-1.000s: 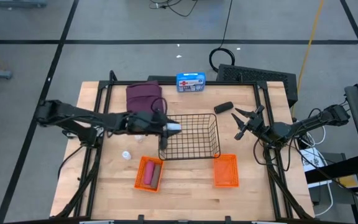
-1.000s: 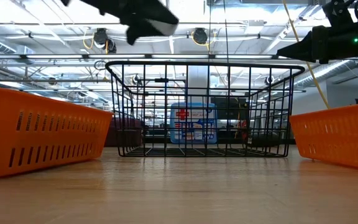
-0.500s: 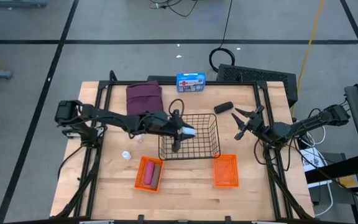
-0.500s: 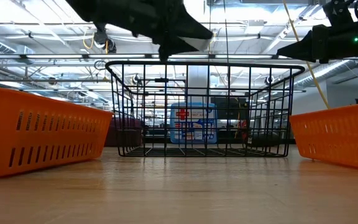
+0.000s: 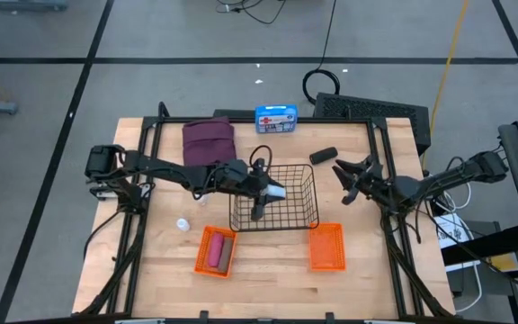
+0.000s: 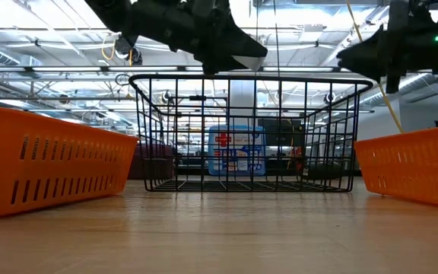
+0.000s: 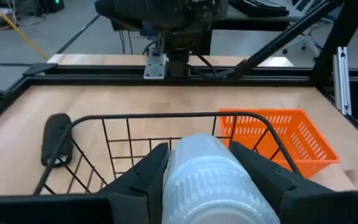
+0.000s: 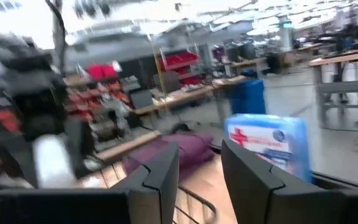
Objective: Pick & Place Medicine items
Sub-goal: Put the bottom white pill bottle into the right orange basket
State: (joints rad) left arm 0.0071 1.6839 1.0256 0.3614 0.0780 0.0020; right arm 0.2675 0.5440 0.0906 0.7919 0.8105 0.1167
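Note:
My left gripper [image 5: 273,190] reaches in from the table's left and hangs over the black wire basket [image 5: 286,209], shut on a small white bottle [image 7: 205,171]. My right gripper [image 5: 344,178] hovers open near the table's right side, with nothing between its fingers [image 8: 160,177]. A maroon pouch [image 5: 208,137] lies flat at the far left. A dark-grey oblong piece [image 5: 323,155] lies beyond the wire basket. Another white bottle [image 5: 183,224] stands on the wood. A pink cylinder [image 5: 217,253] lies in the left orange basket [image 5: 203,256]. My left gripper pinches the white bottle by its round sides [image 7: 178,163] between the two fingers. The fingers come nearly level from the table's left, tipped a little down, and lie along the bottle. The bottle is lifted clear, above the wire basket's middle.
A blue first-aid box [image 5: 276,118] stands at the far edge. A second orange basket [image 5: 325,246] sits at the near right of the wire basket. Bare wood lies along the near edge and at the left.
My left gripper has carried the white bottle toward the table's right edge and a little down, from the wire basket's left rim to above its inside, rolling as it went. My right gripper has rolled about its own axis without leaving its place.

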